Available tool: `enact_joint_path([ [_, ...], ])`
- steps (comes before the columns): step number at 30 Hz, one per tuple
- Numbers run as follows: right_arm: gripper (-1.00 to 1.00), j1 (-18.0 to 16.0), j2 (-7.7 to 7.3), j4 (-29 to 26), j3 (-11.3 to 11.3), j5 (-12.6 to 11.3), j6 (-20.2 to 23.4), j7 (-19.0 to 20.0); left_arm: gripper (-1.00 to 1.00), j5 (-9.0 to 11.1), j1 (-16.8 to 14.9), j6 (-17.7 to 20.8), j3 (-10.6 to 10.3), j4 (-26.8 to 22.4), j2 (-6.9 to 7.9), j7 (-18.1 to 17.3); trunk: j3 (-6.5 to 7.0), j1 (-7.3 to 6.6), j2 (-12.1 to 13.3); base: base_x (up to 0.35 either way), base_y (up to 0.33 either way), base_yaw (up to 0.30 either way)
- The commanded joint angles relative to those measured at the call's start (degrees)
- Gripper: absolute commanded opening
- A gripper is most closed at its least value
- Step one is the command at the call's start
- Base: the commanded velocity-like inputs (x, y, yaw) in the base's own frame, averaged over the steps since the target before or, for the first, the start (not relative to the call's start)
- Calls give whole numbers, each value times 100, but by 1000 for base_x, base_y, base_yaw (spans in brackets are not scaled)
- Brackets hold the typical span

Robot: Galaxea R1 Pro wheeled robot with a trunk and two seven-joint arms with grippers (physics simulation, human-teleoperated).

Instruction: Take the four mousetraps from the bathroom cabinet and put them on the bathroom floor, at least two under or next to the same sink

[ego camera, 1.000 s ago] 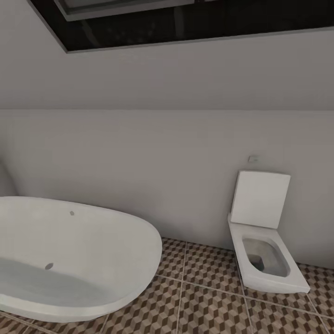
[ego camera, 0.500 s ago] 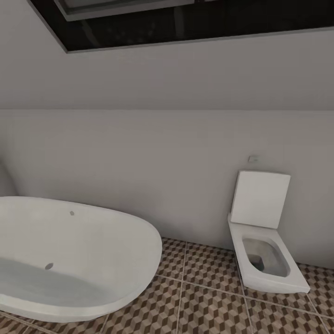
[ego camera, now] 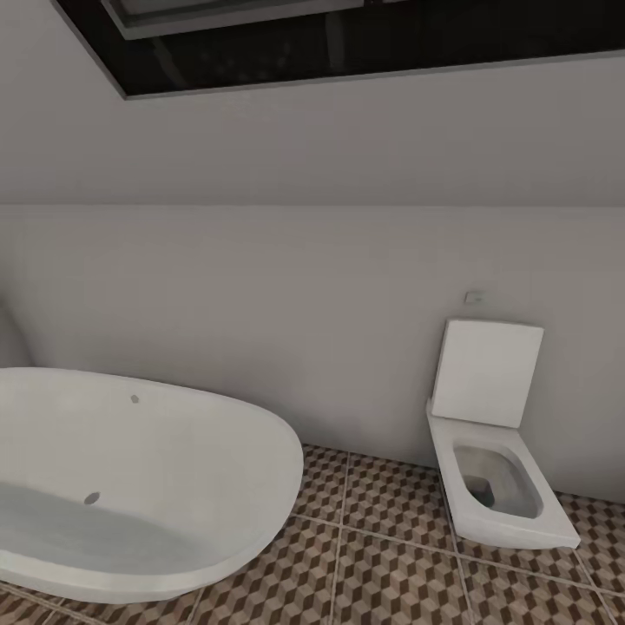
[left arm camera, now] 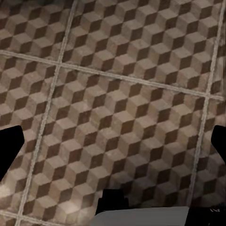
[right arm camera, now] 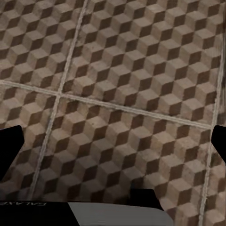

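Both arms hang with their end effectors aimed straight down at the floor (left arm camera: 117, 94). The left end effector (left arm camera: 113, 141) shows dark fingertips at the two edges of its wrist view, spread wide with nothing between them, so it is released and empty. The right end effector (right arm camera: 113, 141) looks the same over another patch of tiles, also spread and empty. No mousetraps lie on the tiles beneath either end effector. From the head, a bathtub (ego camera: 130, 486) sits ahead to the left and a toilet (ego camera: 495, 469) ahead to the right, against the wall (ego camera: 304, 304).

The risk, as I judge it, is losing track of the goal. The cabinet and sink are out of sight, so the base must turn, and a careless swing could clip the bathtub rim or the toilet. Later, traps this small could slip from a loose pinch or land far from the sink.

Compared with the earlier head pictures, nothing has shifted; the robot is standing still.
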Motion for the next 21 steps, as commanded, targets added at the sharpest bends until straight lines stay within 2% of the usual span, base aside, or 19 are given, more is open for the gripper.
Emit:
enact_joint_path([
  [1,100,-2,0,-79,2,4,-9,-8,100,-2,-2,-2,4,-73,-4,1,-6,0,-3,0,0,0],
  [10,100,-1,-8,-992,-3,4,146,-127,100,-2,-4,-2,1,-744,-21,2,-6,0,-3,0,0,0],
  [21,100,-1,-8,-2117,-6,11,385,-326,100,-10,-4,-10,-2,-946,-33,1,-6,0,-3,0,0,0],
])
